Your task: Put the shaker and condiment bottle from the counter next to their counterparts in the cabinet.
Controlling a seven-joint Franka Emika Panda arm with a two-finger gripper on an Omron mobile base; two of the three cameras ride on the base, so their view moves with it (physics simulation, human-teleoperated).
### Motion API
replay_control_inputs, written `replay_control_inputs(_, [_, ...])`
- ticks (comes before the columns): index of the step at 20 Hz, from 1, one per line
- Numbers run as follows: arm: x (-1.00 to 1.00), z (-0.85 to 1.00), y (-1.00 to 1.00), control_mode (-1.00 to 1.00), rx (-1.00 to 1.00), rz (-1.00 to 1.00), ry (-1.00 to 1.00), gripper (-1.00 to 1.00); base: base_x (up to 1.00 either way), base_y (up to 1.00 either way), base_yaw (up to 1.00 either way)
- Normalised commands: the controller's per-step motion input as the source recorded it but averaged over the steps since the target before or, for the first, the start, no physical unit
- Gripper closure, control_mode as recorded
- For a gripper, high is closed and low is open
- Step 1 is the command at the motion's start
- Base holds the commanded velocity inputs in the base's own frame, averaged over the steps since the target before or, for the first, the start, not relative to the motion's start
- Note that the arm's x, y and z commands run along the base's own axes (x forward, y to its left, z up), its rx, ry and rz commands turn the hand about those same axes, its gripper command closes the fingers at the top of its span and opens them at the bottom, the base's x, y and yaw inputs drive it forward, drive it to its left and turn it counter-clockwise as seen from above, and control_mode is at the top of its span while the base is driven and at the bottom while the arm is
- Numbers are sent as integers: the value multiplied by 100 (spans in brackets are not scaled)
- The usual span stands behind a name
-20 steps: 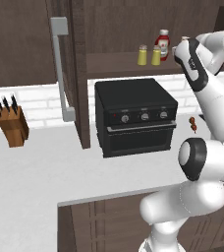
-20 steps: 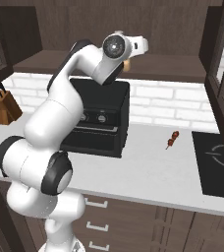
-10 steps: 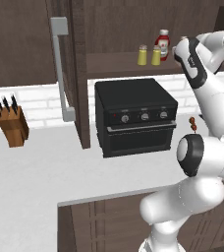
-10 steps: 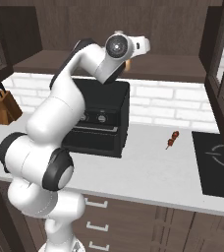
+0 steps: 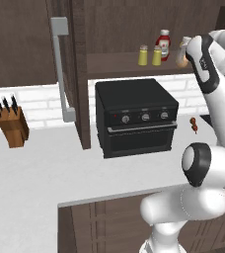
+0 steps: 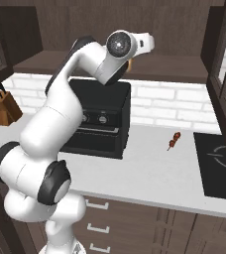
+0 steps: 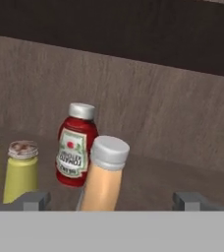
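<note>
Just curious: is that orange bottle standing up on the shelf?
Upright: the orange bottle stands cap-up on the shelf, beside the red bottle, between open jaws.

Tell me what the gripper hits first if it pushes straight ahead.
The open gripper would first meet the peach-orange bottle with white cap standing between its fingertips; the red white-capped bottle seems to stand just behind.

Peach-orange condiment bottle (image 7: 103, 178), pale cap, stands upright on cabinet shelf (image 7: 153, 179) just in front of red bottle (image 7: 75, 145). Two yellow shakers (image 7: 20, 171) side by side, left of it.
</note>
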Motion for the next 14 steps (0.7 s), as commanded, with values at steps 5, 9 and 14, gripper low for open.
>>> replay_control_inputs(5, [-72,17,0,-100,4,0,0,-100,0,0,0])
replay_control_inputs(9, [-95,33,0,-100,7,2,2,-100,0,0,0])
replay_control_inputs(14, [-100,24,0,-100,5,6,9,-100,0,0,0])
